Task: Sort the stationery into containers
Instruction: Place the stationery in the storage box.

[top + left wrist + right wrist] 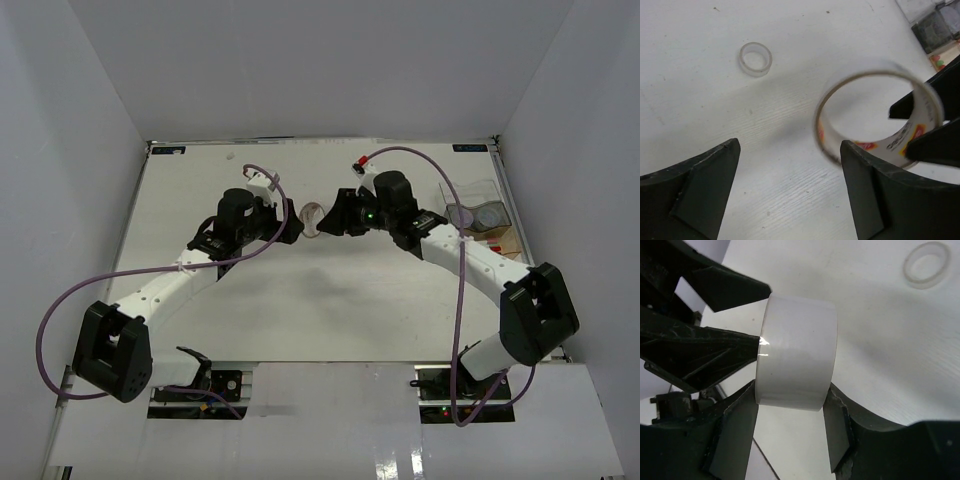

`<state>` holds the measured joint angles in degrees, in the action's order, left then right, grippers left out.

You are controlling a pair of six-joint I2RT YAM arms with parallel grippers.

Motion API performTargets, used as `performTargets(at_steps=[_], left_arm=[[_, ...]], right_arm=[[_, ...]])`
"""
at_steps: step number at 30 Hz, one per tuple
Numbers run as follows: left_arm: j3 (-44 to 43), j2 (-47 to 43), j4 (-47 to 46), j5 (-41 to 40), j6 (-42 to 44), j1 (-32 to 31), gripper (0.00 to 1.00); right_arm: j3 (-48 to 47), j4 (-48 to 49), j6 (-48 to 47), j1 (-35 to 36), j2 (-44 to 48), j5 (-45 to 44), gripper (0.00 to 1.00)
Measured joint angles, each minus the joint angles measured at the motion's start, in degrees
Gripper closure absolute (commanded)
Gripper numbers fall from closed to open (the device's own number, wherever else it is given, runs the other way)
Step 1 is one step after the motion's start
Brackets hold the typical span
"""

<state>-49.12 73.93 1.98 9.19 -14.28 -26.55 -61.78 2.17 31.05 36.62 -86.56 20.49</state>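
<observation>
Tape roll (pixel 797 352), pale with a white outer band, is held up in the air above the middle of the table (pixel 300 310), between the two arms' fingertips. The right gripper (pixel 790 400) pinches it across its width, one black finger (pixel 735 440) pressed to each rim, reaching in from the roll's right side in the overhead view. In the left wrist view the roll's hollow centre faces the camera and printed red and yellow lettering shows on its lower inner edge. The roll hangs well above the table.

The left gripper (pixel 790 150) is spread wide, holding nothing. Its right-hand finger (pixel 875 185) sits just beside the roll's lower rim (contact cannot be made out), and its other finger is well apart from the roll, over bare table.

A small clear ring (pixel 756 58) lies flat on the white table near the roll, beyond the left gripper and touching neither gripper.

The organiser (pixel 478 190), with clear grey-tinted compartments and a tan section, sits at the table's right edge, well apart from the roll and beside the right arm's forearm.

Purple cables (pixel 60 300) loop off both arms.
</observation>
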Motion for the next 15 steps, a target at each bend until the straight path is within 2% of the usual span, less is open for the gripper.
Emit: performTargets(at_steps=[6, 15], left_arm=[[-0.1, 0.2, 2.0, -3.9, -0.9, 0.0, 0.03], [-0.1, -0.4, 2.7, -10.0, -1.2, 0.0, 0.02]], right_arm=[[2.8, -4.6, -1.6, -7.9, 5.6, -6.4, 0.82], [3.9, -12.8, -4.9, -29.1, 8.5, -16.4, 0.79]])
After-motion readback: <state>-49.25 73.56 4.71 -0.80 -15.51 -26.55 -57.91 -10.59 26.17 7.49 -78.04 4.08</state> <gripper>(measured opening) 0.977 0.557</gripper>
